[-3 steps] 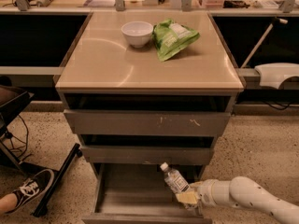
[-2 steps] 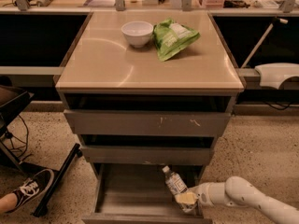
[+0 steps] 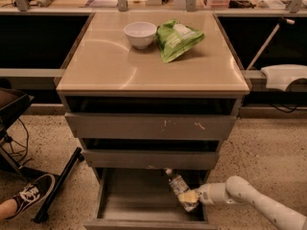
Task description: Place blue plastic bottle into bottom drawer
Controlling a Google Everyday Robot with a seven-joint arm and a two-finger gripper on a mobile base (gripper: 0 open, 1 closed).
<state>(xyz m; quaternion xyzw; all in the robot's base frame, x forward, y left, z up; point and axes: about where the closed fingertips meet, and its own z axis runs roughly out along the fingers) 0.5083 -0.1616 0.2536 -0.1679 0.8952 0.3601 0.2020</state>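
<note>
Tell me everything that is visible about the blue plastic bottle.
The blue plastic bottle is small and clear, with a white cap and a pale label. It is tilted, cap pointing up and left, over the right side of the open bottom drawer. The gripper, reaching in from the right, has its jaws closed on the bottle's lower end.

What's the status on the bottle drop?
End effector low at right of open bottom drawer, shut on blue plastic bottle. Bottle tilted, cap up-left, over drawer floor, not released. Bowl and green bag on top, out of path.
</note>
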